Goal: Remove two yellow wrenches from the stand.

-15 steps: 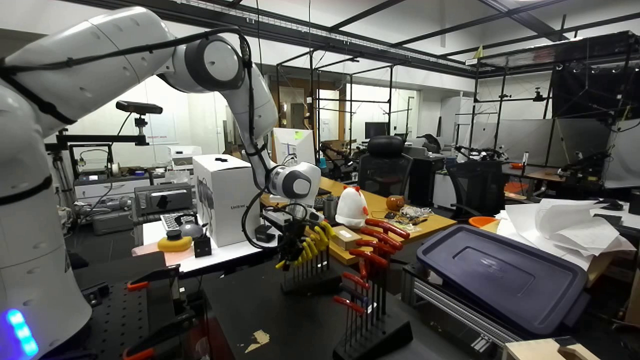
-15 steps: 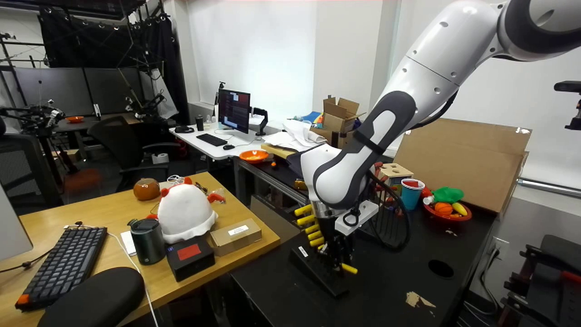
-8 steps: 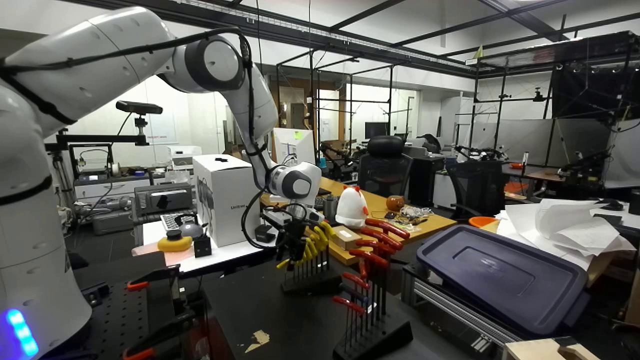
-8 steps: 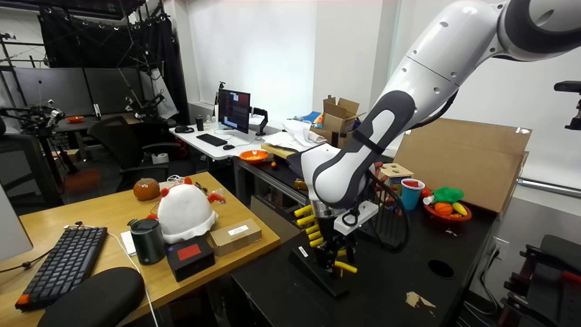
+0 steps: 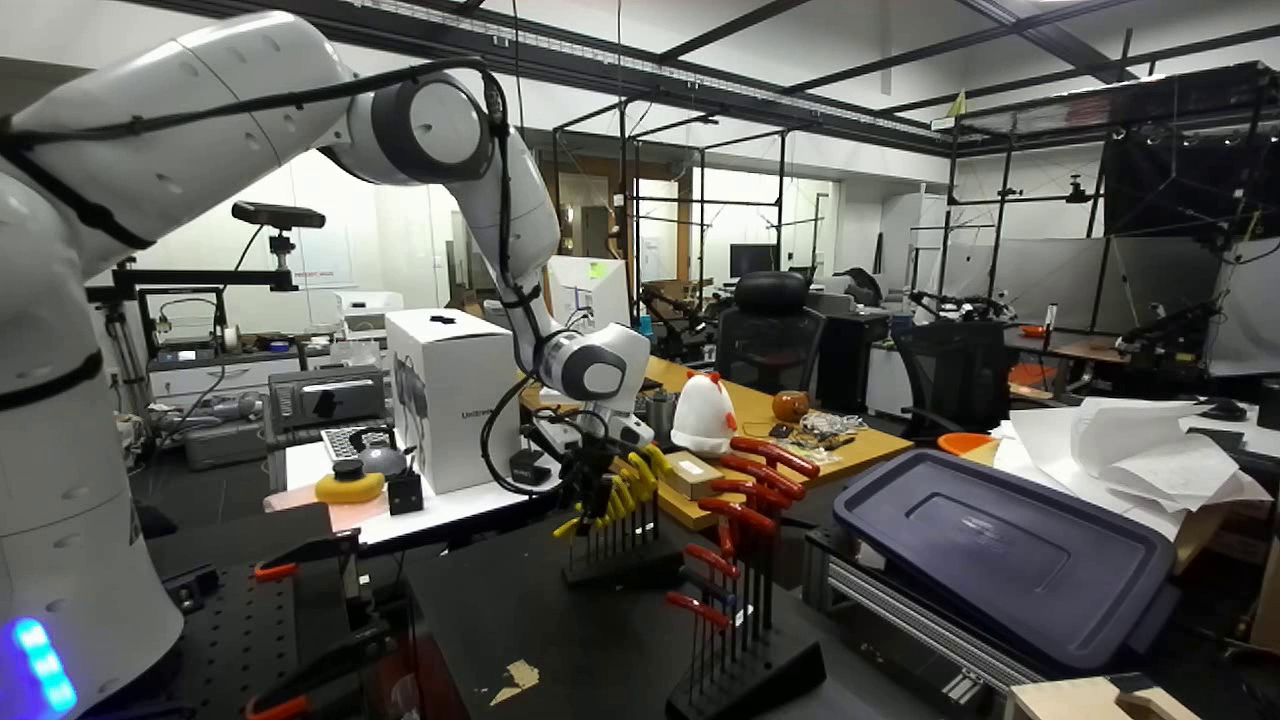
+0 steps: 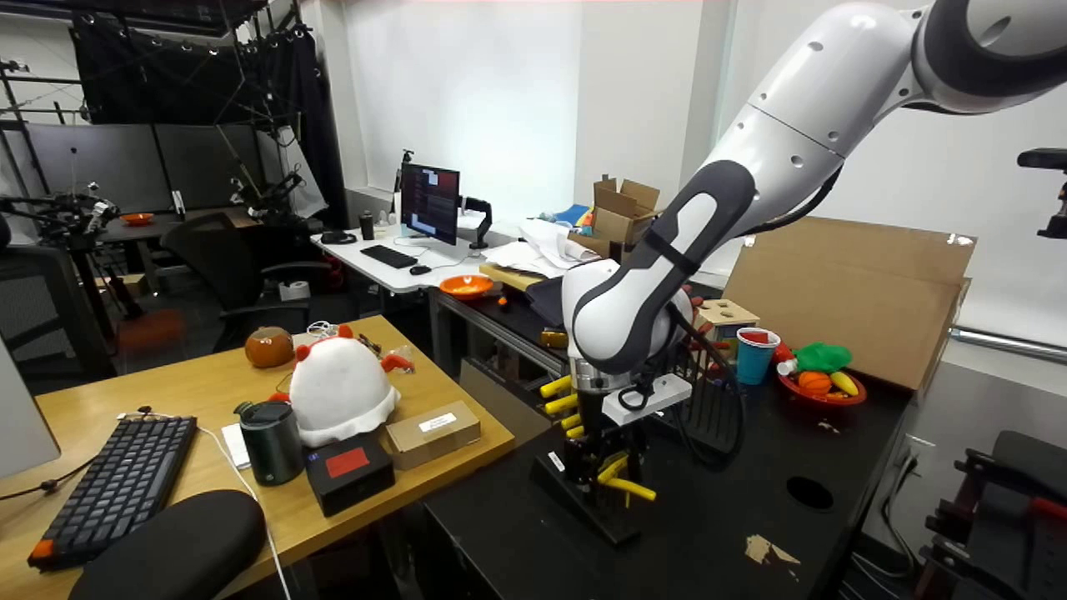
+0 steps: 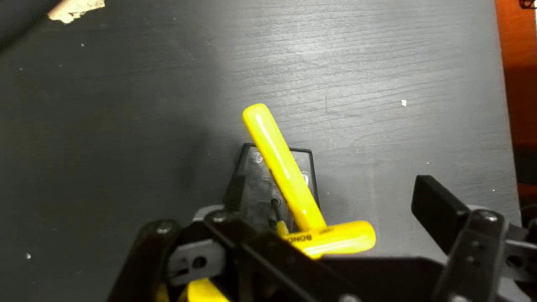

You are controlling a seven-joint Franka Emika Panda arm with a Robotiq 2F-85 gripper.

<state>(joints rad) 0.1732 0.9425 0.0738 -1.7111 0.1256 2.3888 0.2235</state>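
The dark stand (image 5: 612, 574) holds a row of yellow wrenches (image 5: 630, 487), seen in both exterior views. In the wrist view one yellow wrench handle (image 7: 285, 163) slants above the stand (image 7: 258, 184). Across its lower end lies a second yellow handle (image 7: 342, 238); from this view I cannot tell whether they touch. A thin dark shaft runs into a hole of the stand. My gripper (image 7: 333, 199) is open around these handles, its right-hand finger (image 7: 438, 209) well apart from them. The left-hand finger covers part of the second handle. More yellow shows behind the gripper at the bottom edge.
A rack of red-handled tools (image 5: 745, 650) stands on the same black table (image 5: 540, 640). Beyond the table are a wooden desk (image 6: 467, 446) and a dark-blue lid (image 5: 1000, 550). A blue cup (image 6: 754, 360) and a bowl of toys (image 6: 821, 400) stand farther back.
My gripper has opened. In an exterior view the hand has shifted slightly left, and a second yellow handle now shows beside the front one. The front handle has hardly moved.
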